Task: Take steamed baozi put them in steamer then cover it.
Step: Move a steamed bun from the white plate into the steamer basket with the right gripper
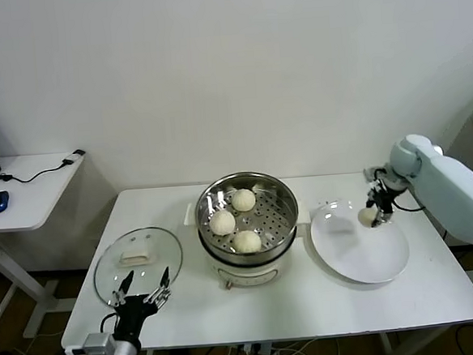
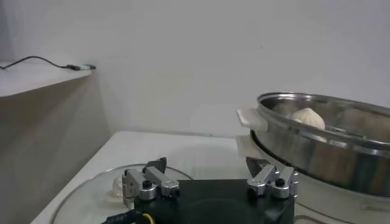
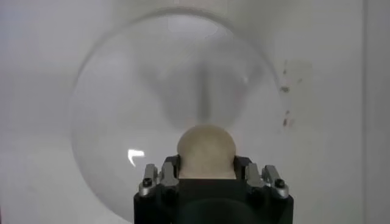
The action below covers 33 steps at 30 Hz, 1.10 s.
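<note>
Three cream-white baozi (image 1: 233,220) lie in the shiny steel steamer (image 1: 283,203) on its white cooker base at the table's middle. My right gripper (image 1: 372,214) is shut on a fourth baozi (image 1: 367,215) and holds it above the far edge of the white plate (image 1: 364,254). In the right wrist view the baozi (image 3: 206,150) sits between the fingers, over the plate (image 3: 122,109). The glass cover (image 1: 113,267) with its white handle (image 1: 136,251) lies flat left of the steamer. My left gripper (image 1: 142,286) is open, just in front of the cover.
In the left wrist view the steamer's rim (image 2: 317,131) stands close beside the open fingers (image 2: 268,176), with one baozi (image 2: 308,117) showing inside. A side desk (image 1: 34,187) with a blue mouse and cable stands at the far left.
</note>
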Motion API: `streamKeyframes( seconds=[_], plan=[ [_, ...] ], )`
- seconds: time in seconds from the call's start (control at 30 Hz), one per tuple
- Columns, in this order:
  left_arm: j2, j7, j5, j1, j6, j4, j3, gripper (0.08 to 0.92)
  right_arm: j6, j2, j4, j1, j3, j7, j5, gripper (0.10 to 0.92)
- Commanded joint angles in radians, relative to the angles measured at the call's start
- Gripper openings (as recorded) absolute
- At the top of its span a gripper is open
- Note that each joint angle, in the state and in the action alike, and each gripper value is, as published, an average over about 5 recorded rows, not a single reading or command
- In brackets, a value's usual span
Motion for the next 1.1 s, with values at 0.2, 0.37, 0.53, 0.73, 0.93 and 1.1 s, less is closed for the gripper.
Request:
streamKeyframes(
  seconds=[0.2,0.37,0.53,0.73,0.93,1.1],
  plan=[
    [0.005,-0.002,0.033,-0.020,0.011,-0.003,-0.013,0.823,-0.132,0.126,0.090,0.536,-0.477,-0.066,0.434,0.585],
    [0.010,0.001,0.009,-0.024,0.017,-0.007,-0.020,0.823,-0.146,0.234,0.072,0.569,-0.517,-0.071,0.456,0.585],
    [0.012,0.001,-0.005,-0.023,0.018,-0.011,-0.027,0.823,-0.152,0.344,0.048,0.552,-0.551,-0.068,0.459,0.585],
    [0.013,-0.002,-0.007,-0.022,0.017,-0.004,-0.032,0.823,-0.155,0.418,0.047,0.452,-0.534,-0.055,0.397,0.585],
    [0.014,-0.002,-0.011,-0.021,0.017,-0.011,-0.036,0.823,-0.151,0.447,0.041,0.366,-0.517,-0.044,0.298,0.585],
    [0.016,-0.005,-0.009,-0.019,0.010,-0.009,-0.034,0.823,-0.145,0.449,0.036,0.314,-0.495,-0.032,0.209,0.585]
  ],
)
